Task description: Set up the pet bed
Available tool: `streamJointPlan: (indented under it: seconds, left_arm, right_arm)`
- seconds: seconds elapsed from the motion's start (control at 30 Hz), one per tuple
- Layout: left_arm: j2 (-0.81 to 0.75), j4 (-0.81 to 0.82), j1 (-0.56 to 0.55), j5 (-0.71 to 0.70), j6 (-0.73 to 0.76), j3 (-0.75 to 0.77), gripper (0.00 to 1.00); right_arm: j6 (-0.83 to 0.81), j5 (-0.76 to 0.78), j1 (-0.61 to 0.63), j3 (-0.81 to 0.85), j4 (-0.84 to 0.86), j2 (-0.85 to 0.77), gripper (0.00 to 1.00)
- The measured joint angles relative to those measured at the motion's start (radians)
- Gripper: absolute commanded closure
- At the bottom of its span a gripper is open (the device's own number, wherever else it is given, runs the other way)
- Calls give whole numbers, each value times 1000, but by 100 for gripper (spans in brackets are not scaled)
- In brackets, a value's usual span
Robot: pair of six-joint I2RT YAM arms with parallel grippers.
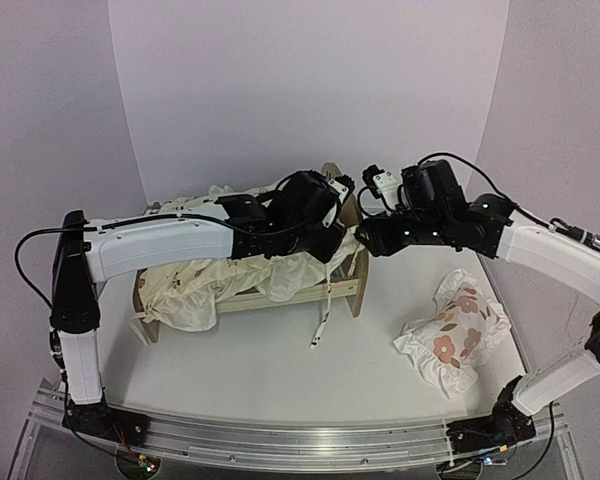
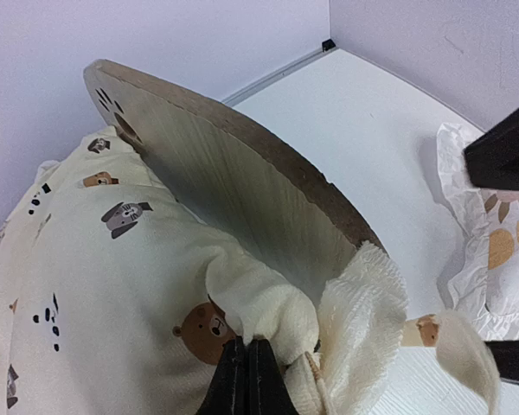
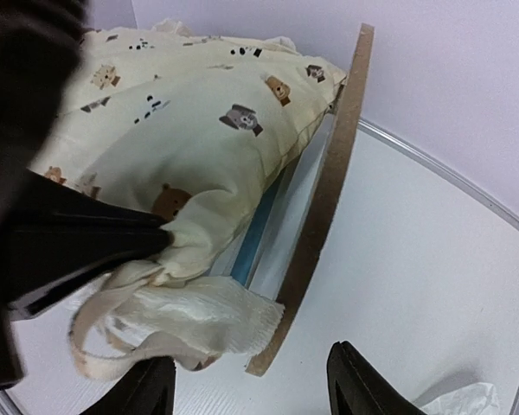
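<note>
My left claw (image 2: 247,376) clenches soft cream animal-print cushion (image 2: 112,277) fabric beside the rounded headboard (image 2: 242,181) of the light-wood pet bed (image 1: 358,290), which sits toward the worktop (image 1: 270,385)'s ten o'clock. Right claw (image 3: 258,391), released, hovers at its three o'clock.

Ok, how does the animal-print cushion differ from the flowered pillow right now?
The cushion is cream with small animal prints; the pillow is white and ruffled, with red-brown flowers. The cushion is the larger of the two and lies bunched on the pet bed; the pillow lies flat on the table to the bed's right. The left gripper pinches a fold of the cushion; nothing touches the pillow. Both are soft fabric pieces.
</note>
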Motion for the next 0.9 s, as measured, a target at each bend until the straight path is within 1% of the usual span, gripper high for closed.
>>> streamJointPlan:
  seconds: [0.13,0.27,0.37,0.6,0.9]
  left_arm:
    - [67,-27,-1,4,-8,49,100]
    - [111,-47,-2,-19,-17,65,100]
    - [130,-58,-2,-51,-29,73,100]
    - [165,-96,6,-149,-39,163,100]
    - [180,-113,16,-146,-58,184,99]
  right_arm:
    - [52,2,-1,-67,-12,-109,38]
    - [89,-3,-1,-126,-31,-165,38]
    - [110,-8,-1,-159,-37,-177,38]
    - [154,-36,-1,-208,-52,-181,41]
    - [187,-38,-1,-263,-43,-182,42]
